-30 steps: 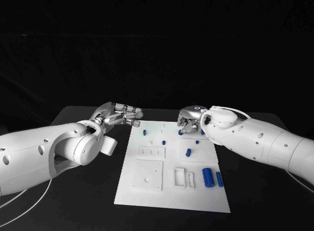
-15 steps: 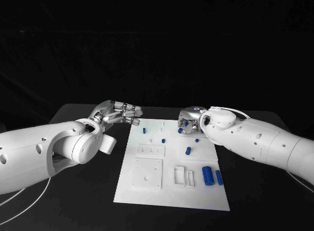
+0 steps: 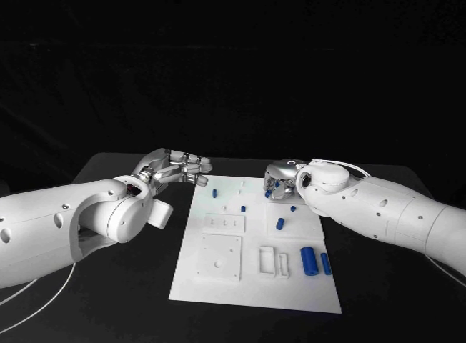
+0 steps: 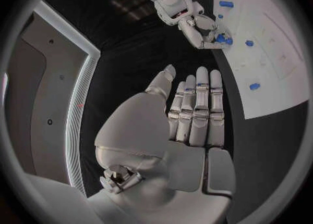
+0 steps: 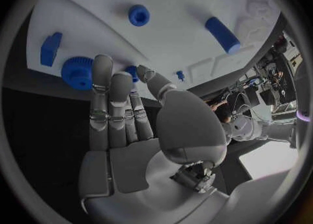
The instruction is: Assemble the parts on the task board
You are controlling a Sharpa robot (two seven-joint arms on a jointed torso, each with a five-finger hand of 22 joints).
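Observation:
The white task board (image 3: 221, 289) lies in the middle of the black table. Blue parts stand on it: a gear (image 3: 268, 193) (image 5: 78, 73), small pegs (image 3: 242, 209) (image 3: 291, 209), a short cylinder (image 3: 281, 224) and two longer cylinders (image 3: 308, 262). My right hand (image 3: 281, 179) (image 5: 120, 114) hovers over the board's far right corner, fingers curled in beside the gear. A small blue piece (image 5: 132, 70) shows between its thumb tip and a fingertip; I cannot tell whether it is pinched. My left hand (image 3: 179, 168) (image 4: 192, 109) hangs off the board's far left corner, fingers straight and holding nothing.
Another blue part (image 3: 211, 194) stands near the board's left edge, close to my left hand. White raised blocks and slots (image 3: 221, 259) fill the board's near half. Black table (image 3: 109, 168) surrounds the board on all sides.
My right hand has moved slightly down and toward the board's near side, beside the gear, which stays on the board. The left hand has barely shifted.

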